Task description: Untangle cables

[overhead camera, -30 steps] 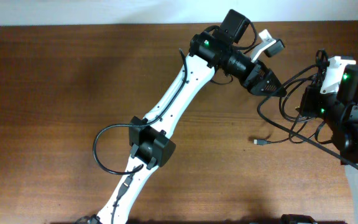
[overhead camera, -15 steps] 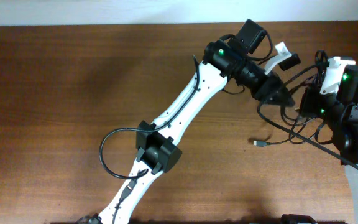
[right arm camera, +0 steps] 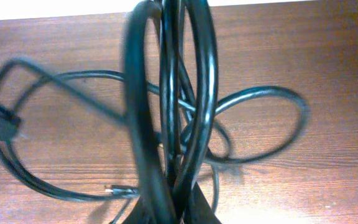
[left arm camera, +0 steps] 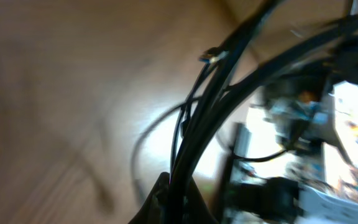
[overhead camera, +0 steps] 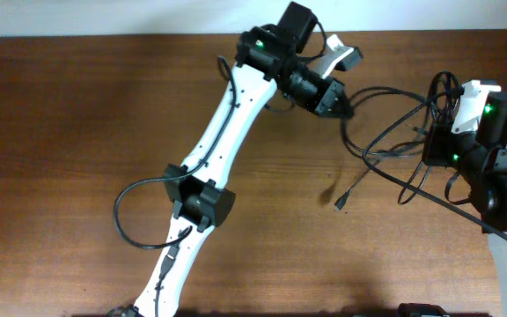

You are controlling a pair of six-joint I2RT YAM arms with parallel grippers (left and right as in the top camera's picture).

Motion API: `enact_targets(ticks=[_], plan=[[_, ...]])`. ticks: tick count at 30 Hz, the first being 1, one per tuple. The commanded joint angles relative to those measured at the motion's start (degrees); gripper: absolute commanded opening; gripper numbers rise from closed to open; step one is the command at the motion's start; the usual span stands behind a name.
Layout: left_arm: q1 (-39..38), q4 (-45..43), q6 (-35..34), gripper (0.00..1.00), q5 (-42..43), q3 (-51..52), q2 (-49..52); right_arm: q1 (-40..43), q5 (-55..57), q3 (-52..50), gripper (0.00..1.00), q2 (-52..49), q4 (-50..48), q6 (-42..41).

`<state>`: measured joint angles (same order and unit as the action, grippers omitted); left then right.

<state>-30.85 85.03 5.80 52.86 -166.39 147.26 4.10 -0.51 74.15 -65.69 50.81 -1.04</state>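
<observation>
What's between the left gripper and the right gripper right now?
Only the cables: black loops strung from the left gripper to the right gripper, both shut on them. The overhead view shows it.

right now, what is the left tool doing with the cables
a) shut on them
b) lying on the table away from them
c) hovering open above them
a: the left tool is shut on the cables, and in its wrist view black strands run out from between its fingers.

my overhead camera looks straight down from well above, taking in the whole worktop [overhead camera: 77, 132]. each wrist camera looks forward, very near the cables [right arm camera: 205, 93], which all three views share.
</observation>
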Motion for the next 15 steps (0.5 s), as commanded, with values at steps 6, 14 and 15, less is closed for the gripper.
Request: enact_targets(ticks=[6,14,15], plan=[[5.9,9.6,-10.8,0.00,-36.5,-7.8,-24.8,0.3,1.2,1.9,0.04,-1.2,-1.5,1.1],[7.0,11.7,-14.0,0.00,-50.9,-7.8,-39.5,30.7,-20.2,1.9,0.04,-9.8,-5.6,-4.5],[7.0,11.7,-14.5,0.00,-52.7,-7.8,-40.3,34.6,-20.3,1.9,0.04,-10.4,-6.3,-6.6]])
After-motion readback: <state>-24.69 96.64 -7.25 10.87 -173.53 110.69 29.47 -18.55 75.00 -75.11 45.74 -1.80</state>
